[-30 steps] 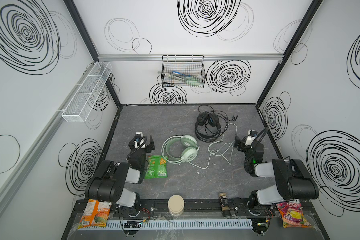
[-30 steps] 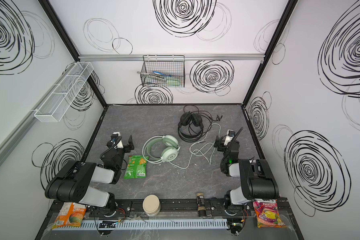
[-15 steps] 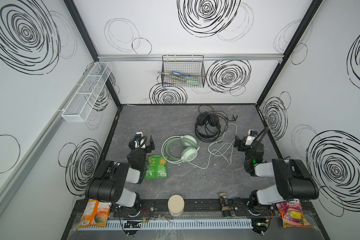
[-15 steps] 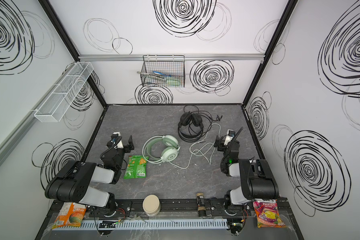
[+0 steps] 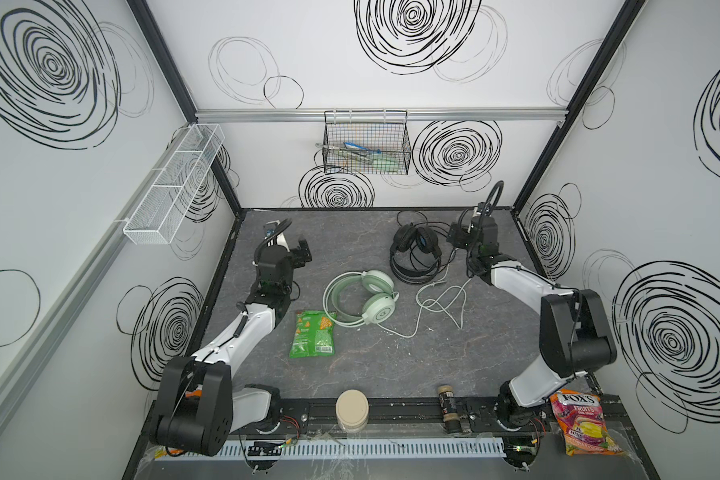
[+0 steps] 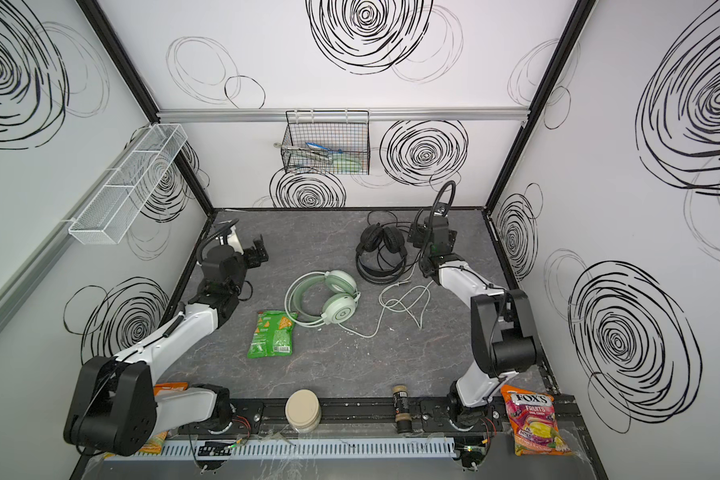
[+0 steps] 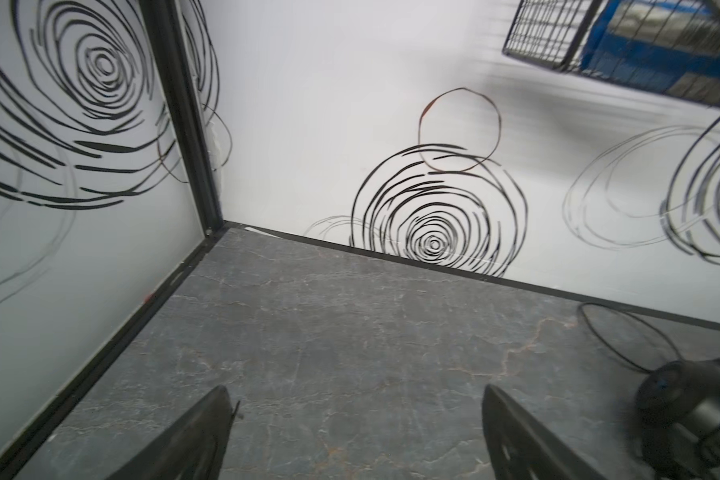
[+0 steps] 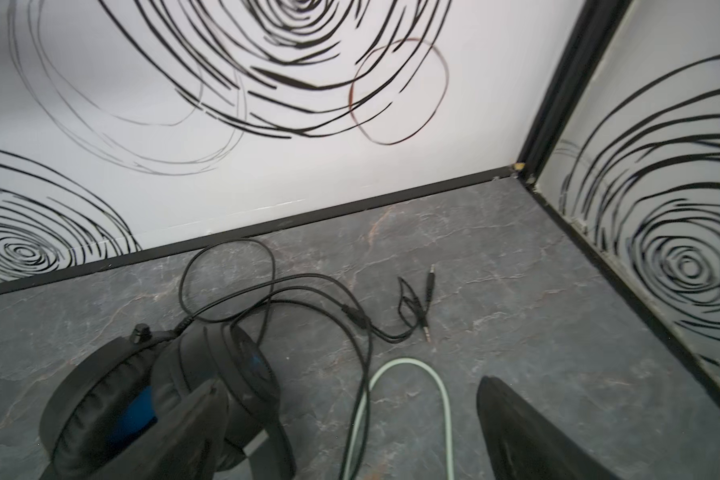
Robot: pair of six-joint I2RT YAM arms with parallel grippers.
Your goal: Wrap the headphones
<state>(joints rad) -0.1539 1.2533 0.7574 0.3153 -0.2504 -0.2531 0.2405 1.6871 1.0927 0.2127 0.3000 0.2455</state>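
Note:
The mint-green headphones [image 5: 360, 297] [image 6: 323, 301] lie mid-table, their pale cable [image 5: 441, 303] [image 8: 408, 365] sprawled to the right. The black headphones [image 5: 416, 253] [image 6: 381, 253] [image 8: 150, 395] lie behind them, with the black cable [image 8: 300, 291] looped loose toward the back wall. My right gripper [image 5: 458, 235] [image 8: 350, 384] hovers open just right of the black earcups, above both cables and holding nothing. Over bare table at the back left, my left gripper [image 5: 302, 253] [image 7: 356, 395] is open and empty. The black headphones [image 7: 691, 411] show blurred at the edge of the left wrist view.
A green snack bag [image 5: 312, 338] lies front-left of the mint headphones. A black wire basket [image 5: 366, 145] hangs on the back wall and a white mesh shelf [image 5: 175, 185] on the left wall. On the front rail sit a beige lid [image 5: 352, 409], a small bottle [image 5: 447, 399] and a candy bag [image 5: 582, 419].
Both arms have stretched out from their folded pose toward the back of the table. The right gripper now sits beside the black headphones. Both grippers stay open.

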